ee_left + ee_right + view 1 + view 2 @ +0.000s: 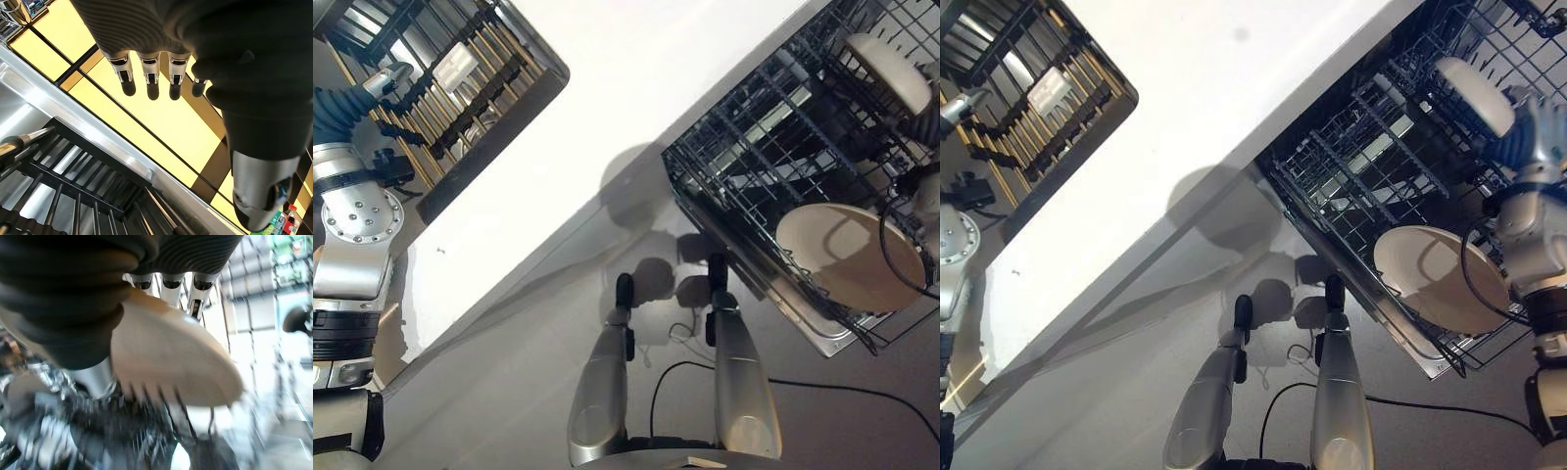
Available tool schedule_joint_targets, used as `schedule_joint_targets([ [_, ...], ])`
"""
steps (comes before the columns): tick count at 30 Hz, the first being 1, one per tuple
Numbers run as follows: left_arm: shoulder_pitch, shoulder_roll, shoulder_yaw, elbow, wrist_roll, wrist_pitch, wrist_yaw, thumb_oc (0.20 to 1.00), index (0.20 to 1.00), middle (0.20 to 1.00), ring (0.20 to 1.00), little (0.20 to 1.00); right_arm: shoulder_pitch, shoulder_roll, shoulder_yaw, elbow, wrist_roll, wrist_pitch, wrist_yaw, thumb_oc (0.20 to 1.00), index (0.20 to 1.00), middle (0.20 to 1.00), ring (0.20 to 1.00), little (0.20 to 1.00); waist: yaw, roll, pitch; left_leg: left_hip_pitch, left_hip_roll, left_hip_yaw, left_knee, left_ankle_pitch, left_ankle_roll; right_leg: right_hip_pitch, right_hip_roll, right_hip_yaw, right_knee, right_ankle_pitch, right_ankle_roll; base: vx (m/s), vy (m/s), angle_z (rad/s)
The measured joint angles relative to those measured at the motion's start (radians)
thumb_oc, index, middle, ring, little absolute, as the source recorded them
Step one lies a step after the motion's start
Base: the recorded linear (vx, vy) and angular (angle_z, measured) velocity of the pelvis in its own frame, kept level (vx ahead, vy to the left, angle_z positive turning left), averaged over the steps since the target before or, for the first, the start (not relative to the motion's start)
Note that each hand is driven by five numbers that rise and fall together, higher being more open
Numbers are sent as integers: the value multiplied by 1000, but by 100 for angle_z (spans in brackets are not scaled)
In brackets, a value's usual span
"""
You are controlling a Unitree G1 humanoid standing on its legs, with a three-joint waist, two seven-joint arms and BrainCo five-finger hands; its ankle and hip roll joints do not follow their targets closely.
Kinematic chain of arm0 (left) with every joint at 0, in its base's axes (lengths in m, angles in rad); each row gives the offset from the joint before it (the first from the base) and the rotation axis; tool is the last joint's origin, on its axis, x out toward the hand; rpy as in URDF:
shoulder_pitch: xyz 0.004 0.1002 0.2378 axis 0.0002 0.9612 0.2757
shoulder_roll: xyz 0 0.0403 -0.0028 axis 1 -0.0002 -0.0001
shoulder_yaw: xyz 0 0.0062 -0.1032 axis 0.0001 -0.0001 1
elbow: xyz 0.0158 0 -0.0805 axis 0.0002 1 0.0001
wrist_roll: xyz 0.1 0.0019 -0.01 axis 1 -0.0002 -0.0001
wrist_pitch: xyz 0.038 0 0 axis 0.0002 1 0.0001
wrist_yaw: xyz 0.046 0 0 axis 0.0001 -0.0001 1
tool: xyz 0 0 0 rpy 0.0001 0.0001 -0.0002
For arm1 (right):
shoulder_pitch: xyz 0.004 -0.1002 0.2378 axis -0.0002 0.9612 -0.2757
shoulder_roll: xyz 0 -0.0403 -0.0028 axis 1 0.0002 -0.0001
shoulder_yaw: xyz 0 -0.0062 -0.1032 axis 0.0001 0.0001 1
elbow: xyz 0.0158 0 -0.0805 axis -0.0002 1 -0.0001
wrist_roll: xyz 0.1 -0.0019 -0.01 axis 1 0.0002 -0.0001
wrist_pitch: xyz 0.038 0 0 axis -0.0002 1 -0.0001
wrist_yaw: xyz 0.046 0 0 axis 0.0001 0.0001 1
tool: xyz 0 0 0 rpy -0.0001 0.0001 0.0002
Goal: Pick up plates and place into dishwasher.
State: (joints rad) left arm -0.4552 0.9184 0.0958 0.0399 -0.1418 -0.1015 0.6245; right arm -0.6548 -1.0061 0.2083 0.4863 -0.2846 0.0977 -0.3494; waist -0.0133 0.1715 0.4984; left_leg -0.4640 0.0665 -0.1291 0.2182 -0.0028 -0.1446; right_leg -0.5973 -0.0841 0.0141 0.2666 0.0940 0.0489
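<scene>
Fingers (195,296) of the right hand (93,308) are seen behind a beige plate (171,362), with the thumb on its near face, so the plate is pinched at its rim. That plate is held on edge just over the wire tines of the dishwasher rack (754,147), as seen from the right wrist. Two plates are counted in the head views: this one, at the far end of the rack beside the right hand (1528,127), and a second plate (1440,279) lying tilted in the near end of the same rack, well apart from those fingers. On the other side, the left hand (234,73) is held with its fingers (149,81) straight and apart, clamped on nothing, above a dish drying rack (440,88) of dark bars beside the white desk (636,78).
</scene>
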Motion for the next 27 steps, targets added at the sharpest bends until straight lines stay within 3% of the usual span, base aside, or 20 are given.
schedule_joint_targets([
  [12,12,-8,2,1,-2,1,-54,1000,1000,1000,1000,1000,86,29,-14,25,3,25,12,1000,1000,1000,1000,1000,-1,-40,16,55,13,-12,12,-9,-5,86,12,-16,-43,14,-4,0,-3,2],
  [24,21,-12,6,20,-2,0,-79,1000,1000,1000,1000,1000,141,50,-84,-9,2,27,11,1000,1000,1000,1000,1000,-3,-48,18,94,10,12,18,-28,9,141,10,3,-91,34,2,-5,29,-5],
  [27,23,-13,13,23,-2,-2,-80,1000,1000,1000,1000,1000,152,51,-123,-23,4,27,-42,1000,1000,1000,1000,1000,-11,-48,18,109,9,18,21,-36,12,157,10,7,-98,34,4,5,50,-5],
])
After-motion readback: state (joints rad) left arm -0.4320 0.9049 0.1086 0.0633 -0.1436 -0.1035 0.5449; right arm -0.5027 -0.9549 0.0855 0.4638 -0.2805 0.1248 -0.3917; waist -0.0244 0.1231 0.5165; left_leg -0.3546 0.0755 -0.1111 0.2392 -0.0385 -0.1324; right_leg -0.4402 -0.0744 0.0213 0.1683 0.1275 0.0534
